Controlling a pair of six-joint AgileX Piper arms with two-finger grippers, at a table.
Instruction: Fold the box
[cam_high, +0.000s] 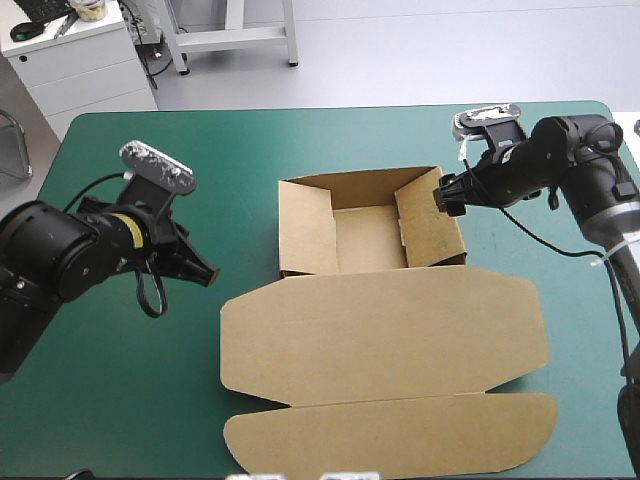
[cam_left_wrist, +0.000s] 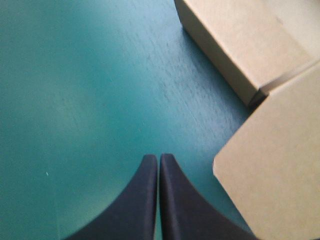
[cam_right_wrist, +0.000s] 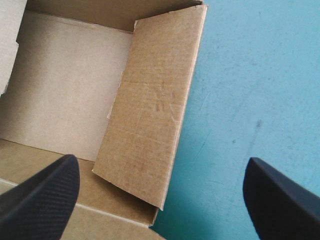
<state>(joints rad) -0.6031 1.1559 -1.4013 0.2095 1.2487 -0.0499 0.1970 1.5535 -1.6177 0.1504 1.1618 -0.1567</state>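
My left pincer (cam_left_wrist: 159, 158) is pressed shut on nothing, over bare teal-green worktop (cam_high: 120, 400), with free room out to the left edge. My right pincer (cam_right_wrist: 161, 165) gapes wide, holding nothing, the right wall of the box (cam_high: 380, 330) between its fingers. The box sits mid-worktop as an open tray, lid flat toward the near edge.

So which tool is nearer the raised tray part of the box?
Right. The right tool is open, right at one side wall of the tray. The left tool is shut, over the teal-green cover, apart from the opposite wall.
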